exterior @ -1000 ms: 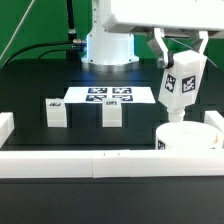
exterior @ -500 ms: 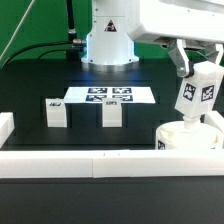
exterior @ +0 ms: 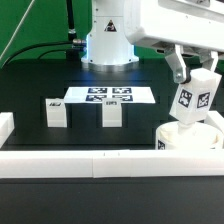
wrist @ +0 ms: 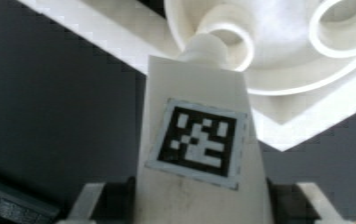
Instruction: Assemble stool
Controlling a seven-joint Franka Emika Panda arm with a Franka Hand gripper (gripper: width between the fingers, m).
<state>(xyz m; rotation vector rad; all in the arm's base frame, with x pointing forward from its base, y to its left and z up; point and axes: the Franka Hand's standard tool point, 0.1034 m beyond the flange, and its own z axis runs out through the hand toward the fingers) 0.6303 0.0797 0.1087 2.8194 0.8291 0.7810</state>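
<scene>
We see the fingers [exterior: 177, 66] clamped on a short chunky white plastic leg [exterior: 193, 100], tilted over the round white disc seat [exterior: 190, 140] at the exterior view's right; we judge it light, rigid, slick, best gripped on flat sides.

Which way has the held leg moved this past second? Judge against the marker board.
Yes: the leg shifted to the exterior view's right, away from the marker board, lower toward the seat.

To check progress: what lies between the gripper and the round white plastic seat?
The gripper holds a chunky white plastic tagged leg there, tilted over the seat, in the exterior view.
</scene>
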